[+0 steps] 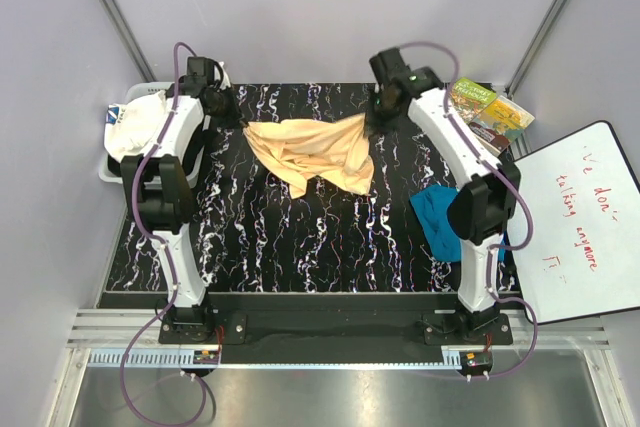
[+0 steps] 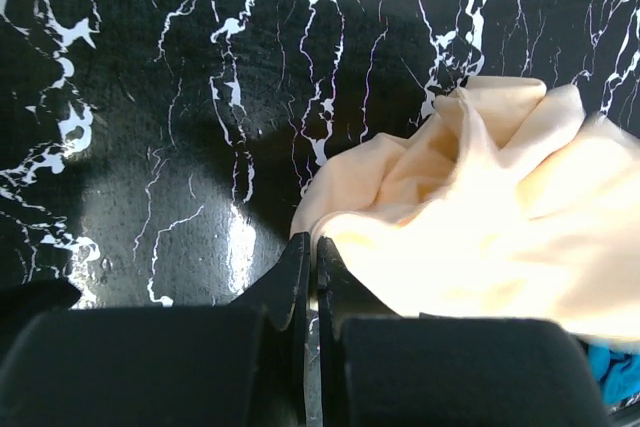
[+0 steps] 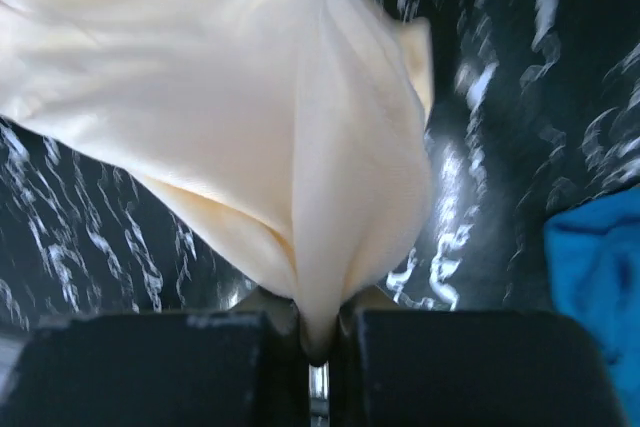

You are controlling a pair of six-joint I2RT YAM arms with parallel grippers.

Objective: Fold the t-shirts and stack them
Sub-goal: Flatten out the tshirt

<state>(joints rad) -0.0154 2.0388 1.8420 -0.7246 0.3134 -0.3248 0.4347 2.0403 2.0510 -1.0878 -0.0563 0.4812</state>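
Right claw (image 3: 318, 342) clamped shut on peach shirt (image 1: 312, 152), bunched on table (image 1: 300, 247) toward far edge; left claw (image 2: 310, 247) shut, nipping only its hem. Risk: thin left grip slipping when pulled, dropping that corner.

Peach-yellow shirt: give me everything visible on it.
The peach-yellow t-shirt is soft plain cloth, unfolded and bunched into creases. It sits toward the far middle of the black marbled table, its upper edge strung between the two arms. The right jaws are shut on a gathered fold at its right corner. The left jaws are shut at its left corner and seem to pinch it. The rest droops toward the tabletop, apart from the teal t-shirt.
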